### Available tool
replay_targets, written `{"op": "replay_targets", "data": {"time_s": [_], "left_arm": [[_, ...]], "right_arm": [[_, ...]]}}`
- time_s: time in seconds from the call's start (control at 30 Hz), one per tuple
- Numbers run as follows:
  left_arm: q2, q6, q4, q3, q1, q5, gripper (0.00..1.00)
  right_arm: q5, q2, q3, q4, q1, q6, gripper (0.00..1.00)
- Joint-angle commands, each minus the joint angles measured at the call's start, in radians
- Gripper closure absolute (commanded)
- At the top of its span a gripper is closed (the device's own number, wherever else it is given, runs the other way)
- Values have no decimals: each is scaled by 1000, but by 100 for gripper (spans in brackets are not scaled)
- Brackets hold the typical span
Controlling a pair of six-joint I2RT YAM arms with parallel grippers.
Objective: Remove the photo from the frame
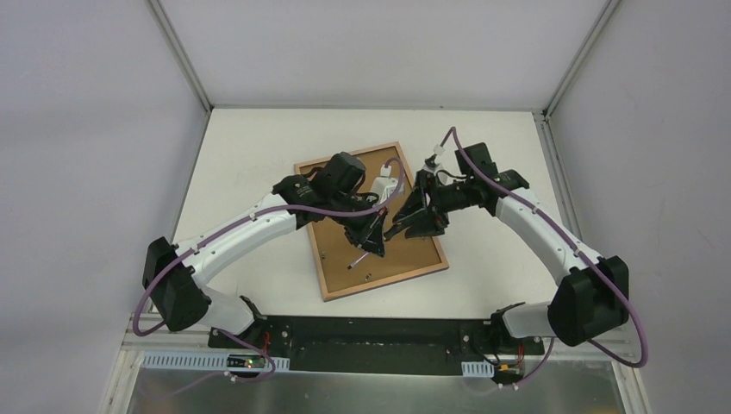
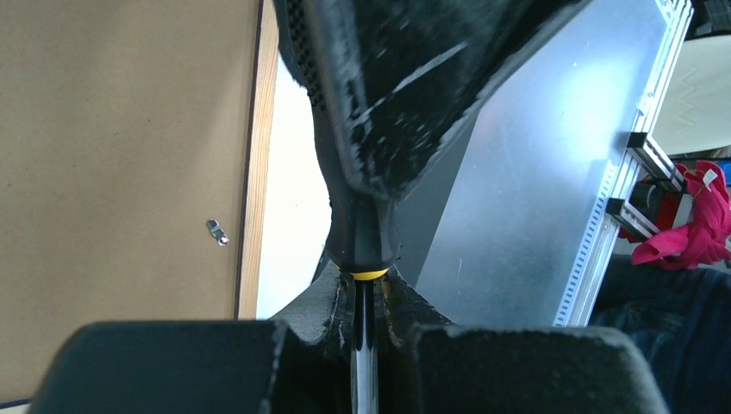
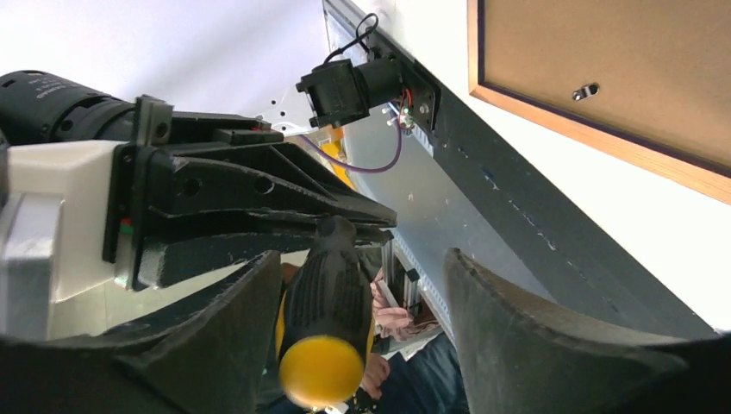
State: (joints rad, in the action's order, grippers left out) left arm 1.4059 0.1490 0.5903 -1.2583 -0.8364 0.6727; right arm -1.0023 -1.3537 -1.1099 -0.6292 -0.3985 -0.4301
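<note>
The frame [image 1: 414, 254] lies back-up, brown board showing, mid-table [image 1: 259, 147] under both grippers; the photo can't be seen. The left gripper [image 1: 371, 240] is clamped on a screwdriver [image 3: 332, 293], whose handle sits between the right gripper's [image 1: 412, 220] spread jaws. A metal clip [image 2: 217, 231] sits on the board.

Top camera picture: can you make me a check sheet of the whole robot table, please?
surface: white table, frame lying on it.
job's things: frame lies back up, brown board showing; photo not seen.
clutter: nothing seen.
end effectors: left end effector shut on screwdriver; right end effector open around its handle.
cables: purple cables along both arms.
surroundings: grey walls; red cloth off the table.
</note>
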Motion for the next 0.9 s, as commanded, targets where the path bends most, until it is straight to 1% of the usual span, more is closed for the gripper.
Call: {"op": "replay_targets", "data": {"time_s": [0.0, 0.1, 0.23, 0.43, 0.63, 0.73, 0.77, 0.83, 0.87], "left_arm": [[-19, -51, -1, -8, 2, 48, 100], [-17, -67, 8, -17, 2, 36, 100], [-12, -89, 32, -27, 1, 29, 100], [-14, -106, 45, -22, 2, 32, 100], [-16, -122, 52, -21, 1, 32, 100], [-15, -128, 54, -21, 2, 31, 100], [-16, -130, 54, -20, 1, 29, 100], [-16, -134, 55, -20, 2, 21, 100], [-15, -135, 56, -21, 2, 14, 100]], "right_arm": [[-86, -31, 11, 91, -38, -69, 31], [-95, -38, 6, 112, -70, -83, 32], [-112, -42, 15, 114, -74, -75, 48], [-135, -37, 43, 126, -75, -59, 57], [-126, -33, 59, 135, -75, -45, 59], [-138, -26, 70, 168, -75, -65, 59], [-146, -23, 77, 182, -75, -75, 62], [-164, -17, 88, 209, -75, -88, 80], [-162, -12, 93, 214, -76, -88, 91]]}}
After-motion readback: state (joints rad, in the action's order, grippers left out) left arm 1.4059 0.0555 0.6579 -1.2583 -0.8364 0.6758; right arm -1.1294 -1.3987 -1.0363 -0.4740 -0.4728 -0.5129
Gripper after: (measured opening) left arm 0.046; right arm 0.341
